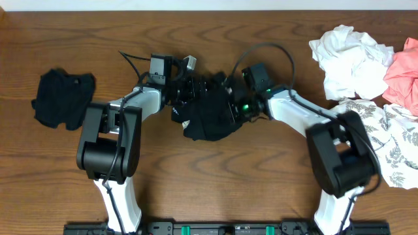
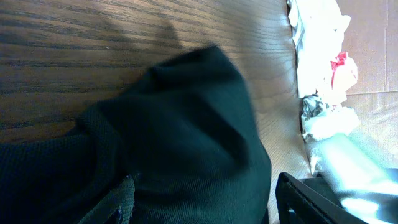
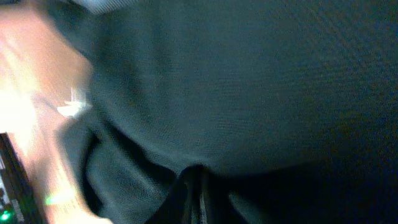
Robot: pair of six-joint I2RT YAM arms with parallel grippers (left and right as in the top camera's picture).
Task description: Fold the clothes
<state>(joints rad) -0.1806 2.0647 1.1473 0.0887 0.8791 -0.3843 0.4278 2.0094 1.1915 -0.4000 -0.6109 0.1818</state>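
My left fingers (image 1: 188, 91) and right fingers (image 3: 194, 190) meet over the black shirt (image 1: 210, 117) mid-counter, so my arms crowd each other there. The right arm (image 2: 348, 168) lies just beside my left fingers. Shirt cloth fills the gap between my spread left fingers, and my right fingers are pinched on a fold. Bare counter (image 1: 215, 189) lies wide between the shirt and my bases. To the left, a black bundle (image 1: 62, 98) sits well apart. The right side is blocked by a white garment (image 1: 346, 59), a pink garment (image 1: 406, 72) and a leaf-print garment (image 1: 388, 140).
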